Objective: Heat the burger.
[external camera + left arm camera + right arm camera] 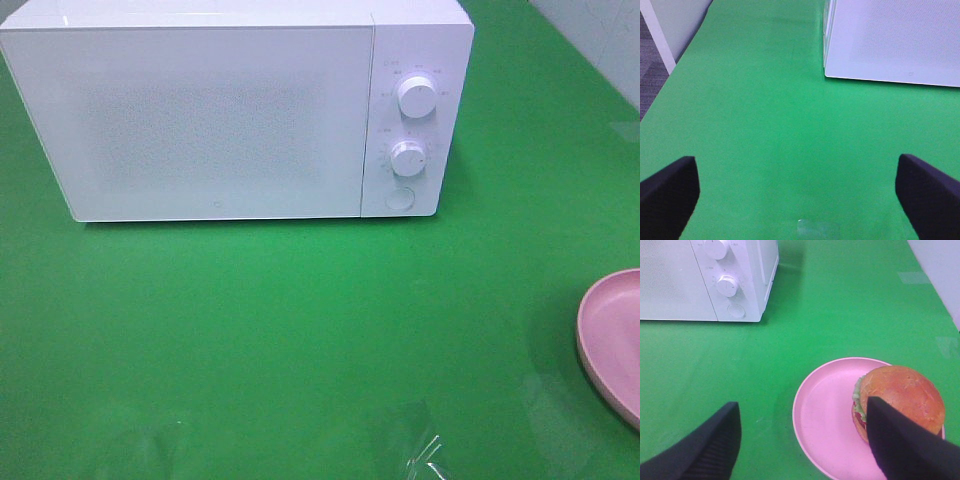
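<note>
step: start; microwave door closed; burger on plate, table's right edge
grippers: left gripper wide, empty; right gripper wide, empty
next: likely open door

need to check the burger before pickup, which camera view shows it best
The right wrist view: the burger sits on the pink plate, bun and lettuce visible, partly behind one finger. The exterior high view shows only the plate's edge; the left wrist view shows neither.

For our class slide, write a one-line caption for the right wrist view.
Open right gripper above a burger on a pink plate, closed white microwave beyond.
</note>
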Controlling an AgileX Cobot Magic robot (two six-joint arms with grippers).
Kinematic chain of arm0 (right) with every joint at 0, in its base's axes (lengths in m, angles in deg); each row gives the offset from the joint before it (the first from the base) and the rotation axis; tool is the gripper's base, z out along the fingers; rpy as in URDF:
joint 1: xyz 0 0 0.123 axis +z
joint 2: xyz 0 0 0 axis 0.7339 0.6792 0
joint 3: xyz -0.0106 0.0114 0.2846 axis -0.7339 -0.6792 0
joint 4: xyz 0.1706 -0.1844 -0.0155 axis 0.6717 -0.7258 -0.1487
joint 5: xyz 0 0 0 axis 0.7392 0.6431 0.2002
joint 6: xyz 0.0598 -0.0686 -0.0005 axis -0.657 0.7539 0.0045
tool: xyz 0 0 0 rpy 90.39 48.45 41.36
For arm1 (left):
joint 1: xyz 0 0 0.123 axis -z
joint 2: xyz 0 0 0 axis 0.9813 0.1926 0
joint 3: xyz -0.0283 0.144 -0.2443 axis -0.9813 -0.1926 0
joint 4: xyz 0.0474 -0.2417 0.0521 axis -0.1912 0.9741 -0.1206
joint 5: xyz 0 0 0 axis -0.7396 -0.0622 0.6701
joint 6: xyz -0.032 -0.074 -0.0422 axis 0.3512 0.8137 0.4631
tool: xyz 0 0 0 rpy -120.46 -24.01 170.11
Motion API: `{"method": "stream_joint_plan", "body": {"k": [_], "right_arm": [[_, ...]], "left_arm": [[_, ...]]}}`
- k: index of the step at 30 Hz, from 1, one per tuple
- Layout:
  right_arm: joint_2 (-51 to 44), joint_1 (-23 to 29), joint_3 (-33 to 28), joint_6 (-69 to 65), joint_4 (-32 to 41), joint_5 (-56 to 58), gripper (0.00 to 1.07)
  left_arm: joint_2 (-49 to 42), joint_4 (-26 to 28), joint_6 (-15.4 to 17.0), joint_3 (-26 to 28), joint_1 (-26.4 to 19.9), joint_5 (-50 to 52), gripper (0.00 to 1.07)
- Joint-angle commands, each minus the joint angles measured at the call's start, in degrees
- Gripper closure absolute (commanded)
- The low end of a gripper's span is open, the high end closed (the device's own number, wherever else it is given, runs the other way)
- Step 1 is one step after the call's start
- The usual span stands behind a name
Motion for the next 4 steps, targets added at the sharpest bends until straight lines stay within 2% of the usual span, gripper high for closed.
{"method": "stream_joint_plan", "body": {"k": [1,4], "right_arm": [[-1.55,-0.23,-0.06,0.52,-0.06,-0.86,0.37],[-1.55,-0.23,-0.06,0.52,-0.06,-0.86,0.37]], "left_arm": [[-1.26,0.40,0.00,-0.06,-0.11,1.03,0.07],[-1.26,0.40,0.00,-0.06,-0.11,1.03,0.07]]}}
